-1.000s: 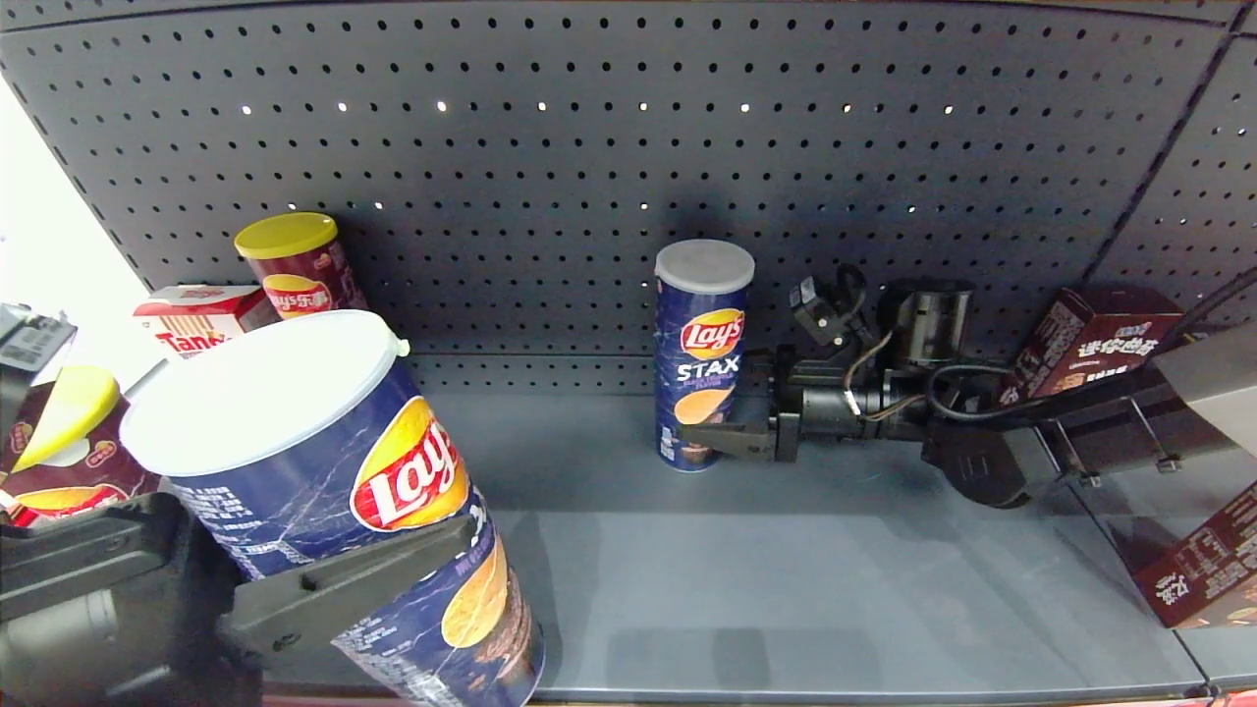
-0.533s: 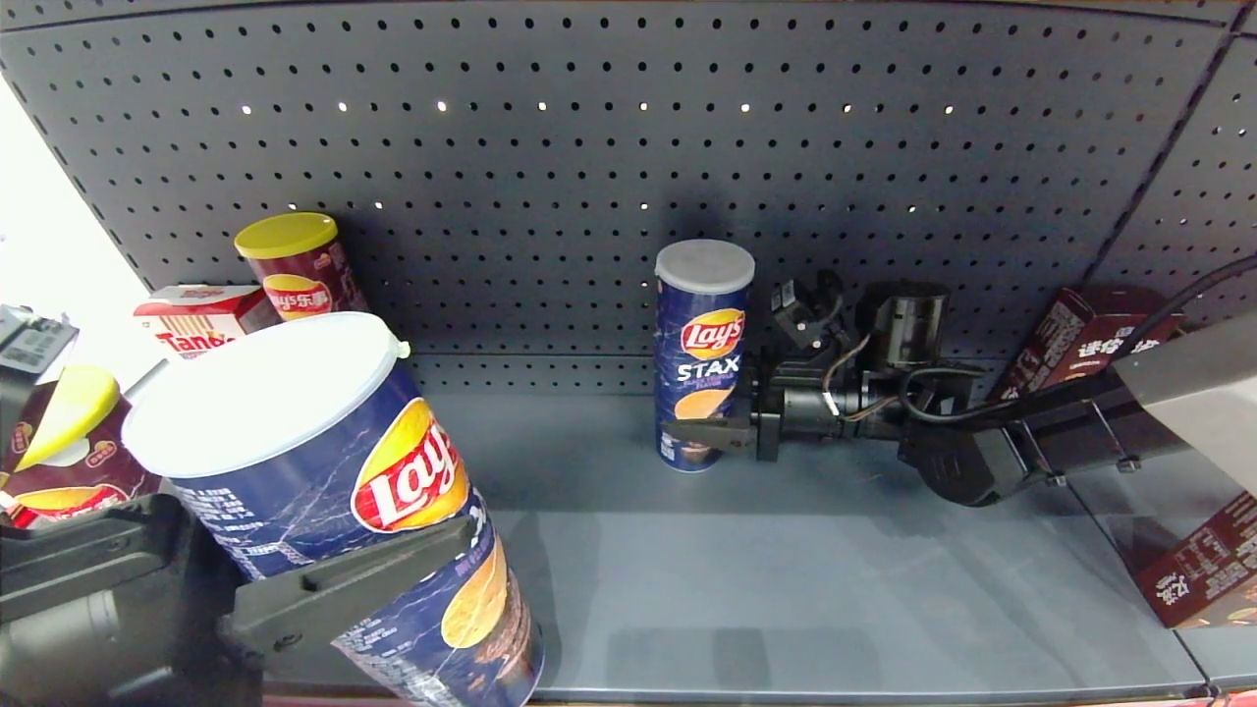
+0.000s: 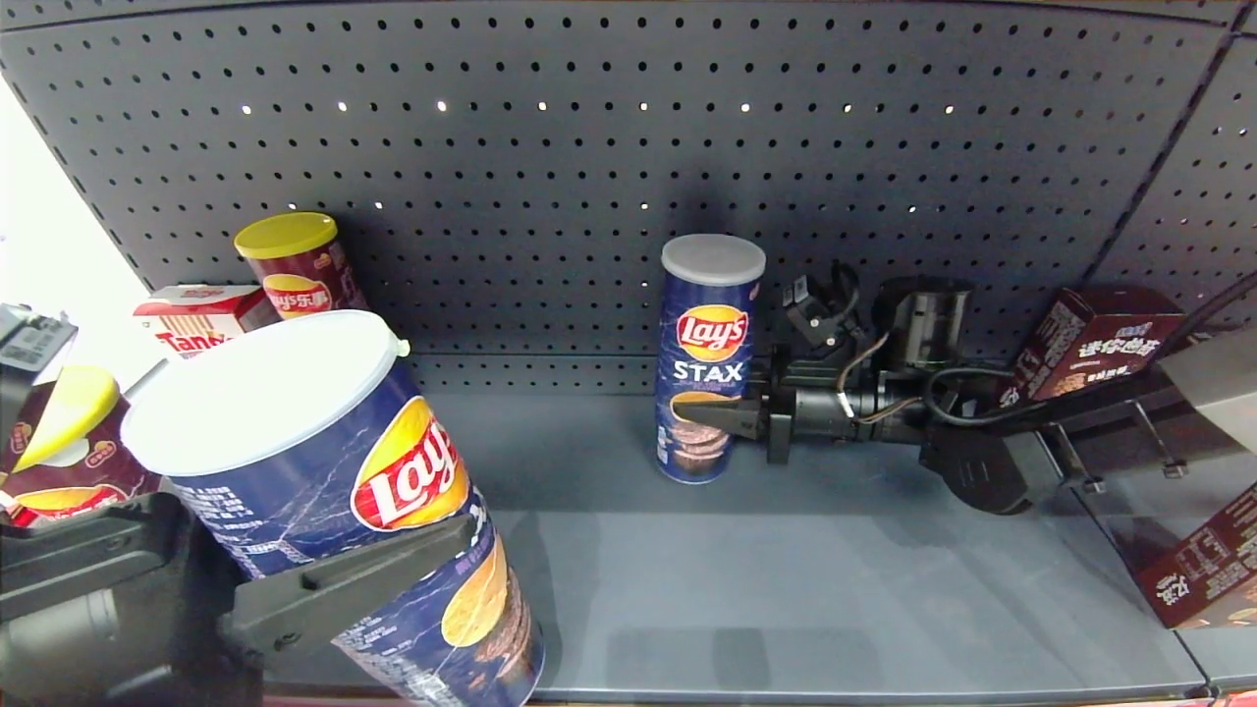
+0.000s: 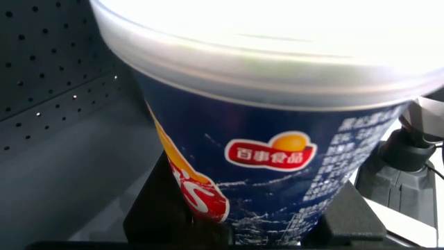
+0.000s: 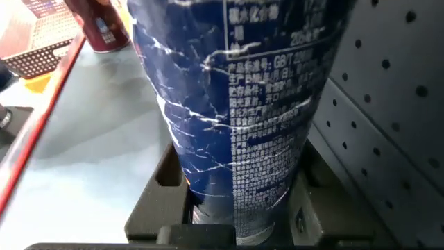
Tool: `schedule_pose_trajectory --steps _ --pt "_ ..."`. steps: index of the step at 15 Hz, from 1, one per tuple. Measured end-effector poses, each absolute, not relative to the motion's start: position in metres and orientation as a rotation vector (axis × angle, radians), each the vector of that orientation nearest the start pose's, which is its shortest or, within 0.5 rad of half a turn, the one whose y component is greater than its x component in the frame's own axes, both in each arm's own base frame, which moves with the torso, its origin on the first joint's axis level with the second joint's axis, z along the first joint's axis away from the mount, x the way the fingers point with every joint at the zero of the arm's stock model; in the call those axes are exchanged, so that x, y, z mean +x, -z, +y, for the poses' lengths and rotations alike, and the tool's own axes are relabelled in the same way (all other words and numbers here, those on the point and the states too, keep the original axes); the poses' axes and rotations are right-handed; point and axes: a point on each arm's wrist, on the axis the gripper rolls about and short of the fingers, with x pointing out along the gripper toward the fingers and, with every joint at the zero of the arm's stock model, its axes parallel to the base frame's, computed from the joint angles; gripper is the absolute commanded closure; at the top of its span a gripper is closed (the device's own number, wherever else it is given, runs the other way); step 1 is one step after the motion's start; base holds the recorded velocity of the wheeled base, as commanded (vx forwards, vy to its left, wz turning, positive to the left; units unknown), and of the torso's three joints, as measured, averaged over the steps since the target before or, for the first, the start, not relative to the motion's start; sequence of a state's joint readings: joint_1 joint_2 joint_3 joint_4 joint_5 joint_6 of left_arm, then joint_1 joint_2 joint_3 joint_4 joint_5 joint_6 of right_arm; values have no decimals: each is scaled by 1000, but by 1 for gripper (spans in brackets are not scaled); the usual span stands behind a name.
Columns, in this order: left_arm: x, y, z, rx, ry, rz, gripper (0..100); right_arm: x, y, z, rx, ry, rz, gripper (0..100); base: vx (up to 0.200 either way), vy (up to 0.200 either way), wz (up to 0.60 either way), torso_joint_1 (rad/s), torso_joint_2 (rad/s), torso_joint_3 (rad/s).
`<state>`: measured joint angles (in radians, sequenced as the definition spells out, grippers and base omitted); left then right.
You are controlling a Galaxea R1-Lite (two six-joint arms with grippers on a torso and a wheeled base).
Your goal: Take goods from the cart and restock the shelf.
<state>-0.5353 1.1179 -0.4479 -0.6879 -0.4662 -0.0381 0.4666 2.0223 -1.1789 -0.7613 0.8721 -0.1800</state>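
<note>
1. Plainly, the right jaws are clenched on the lower half of a tall blue cardboard chip can with a pale grey plastic lid [image 3: 711, 334]. They come at it sideways from the robot's right.
2. That can stands upright, its long axis vertical, at the back of the grey metal shelf [image 3: 786, 589], just before the dark perforated back panel [image 3: 589, 147]. Its base already rests on the shelf.
3. The left jaws grasp a second blue chip can with a white lid [image 3: 334, 471] at the shelf's front left edge. Its top leans slightly towards the robot's left.
4. Bare shelf lies between the two cans. Judging from this, the left arm is the nearer one to fill it, once its can is set upright.
5. Further out stand a maroon can with a yellow lid [image 3: 295, 260] and a red-and-white carton [image 3: 201, 314] at the left, and dark brown boxes [image 3: 1100, 339] at the right.
</note>
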Motion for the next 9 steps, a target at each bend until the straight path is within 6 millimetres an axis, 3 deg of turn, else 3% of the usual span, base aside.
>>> schedule_pose_trajectory --steps 5,9 --pt "126 -223 -87 -36 1005 -4 100 287 -206 186 -135 -1346 -42 100 0 0 0 0 0 0" --pt "126 -222 -87 -35 1005 0 100 242 -210 181 -139 -1348 -41 100 0 0 0 0 0 0"
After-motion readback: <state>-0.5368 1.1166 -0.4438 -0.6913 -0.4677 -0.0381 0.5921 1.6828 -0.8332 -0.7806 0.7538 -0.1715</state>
